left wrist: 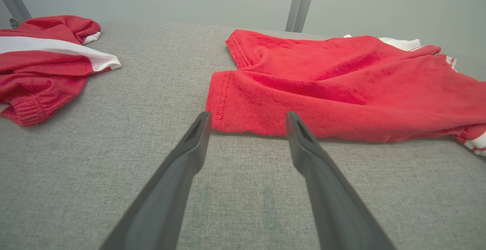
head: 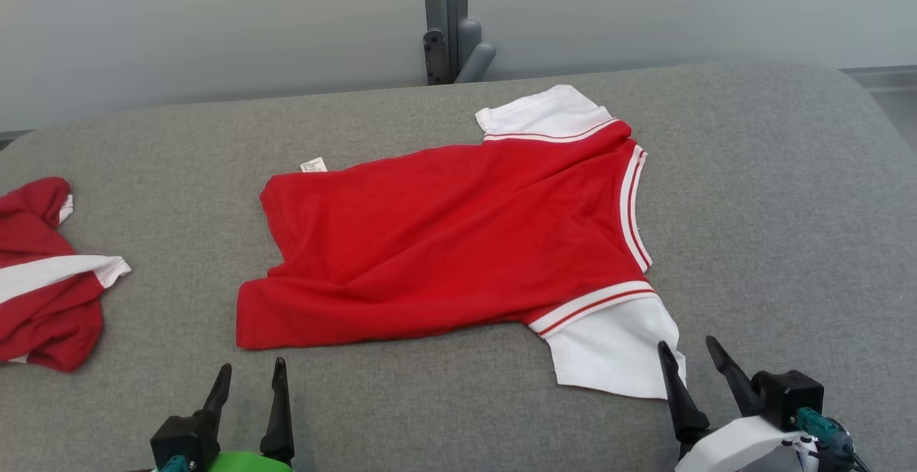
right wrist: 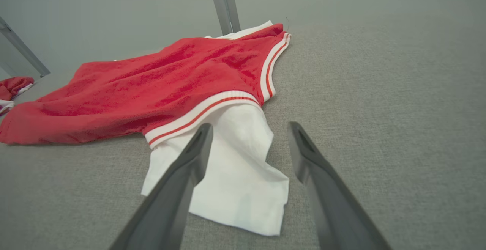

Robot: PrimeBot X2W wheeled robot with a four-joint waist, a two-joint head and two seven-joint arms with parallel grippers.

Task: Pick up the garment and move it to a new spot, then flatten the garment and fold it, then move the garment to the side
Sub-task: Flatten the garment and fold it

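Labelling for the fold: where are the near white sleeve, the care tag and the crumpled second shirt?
near white sleeve [head: 616, 350]: head view, middle of its white cloth.
care tag [head: 314, 165]: head view, label's centre.
crumpled second shirt [head: 32, 232]: head view, its red body.

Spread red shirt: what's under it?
Grey padded surface shows all around the shirt; a white tag pokes out at its far edge. Anything beneath the fabric is covered.

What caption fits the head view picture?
Red cloth shirt with white sleeves spread on grey fabric table; left gripper and right gripper open nearby.
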